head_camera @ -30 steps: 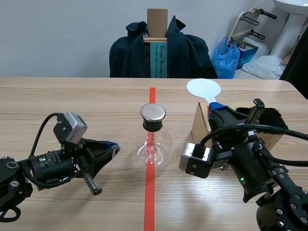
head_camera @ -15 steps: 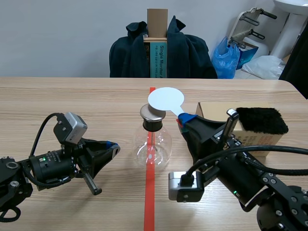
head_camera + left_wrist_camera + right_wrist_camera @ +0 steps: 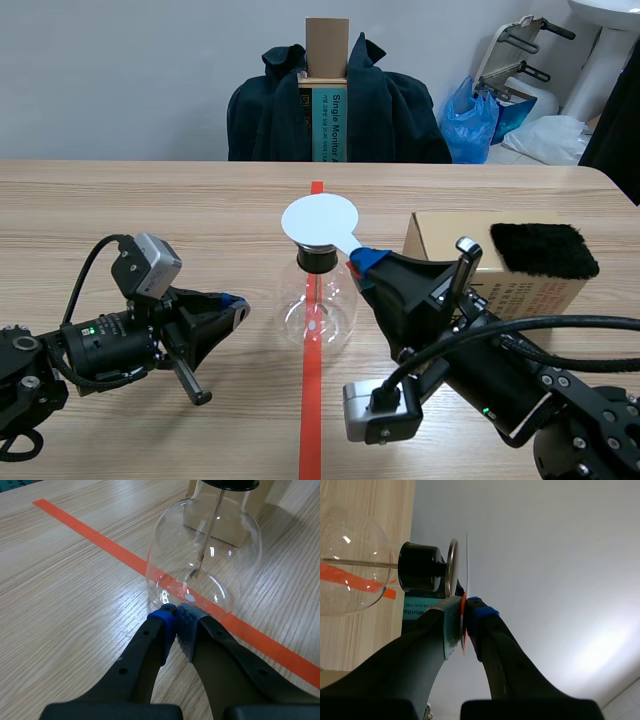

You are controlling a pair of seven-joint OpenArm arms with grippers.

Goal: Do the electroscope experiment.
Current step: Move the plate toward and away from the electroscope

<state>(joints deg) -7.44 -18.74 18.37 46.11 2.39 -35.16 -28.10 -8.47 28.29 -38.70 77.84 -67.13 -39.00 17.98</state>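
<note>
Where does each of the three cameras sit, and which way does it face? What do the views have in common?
Scene view: between the arms, facing across the table; shows both arms, left gripper and right gripper either side of the flask.
Left wrist view: on the left arm, looking forward and down at the flask's belly; its own shut gripper shows.
Right wrist view: on the right arm, rolled sideways, looking past the white disc at the cap; its own gripper clamps the disc.
Shared: all three show the flask.
</note>
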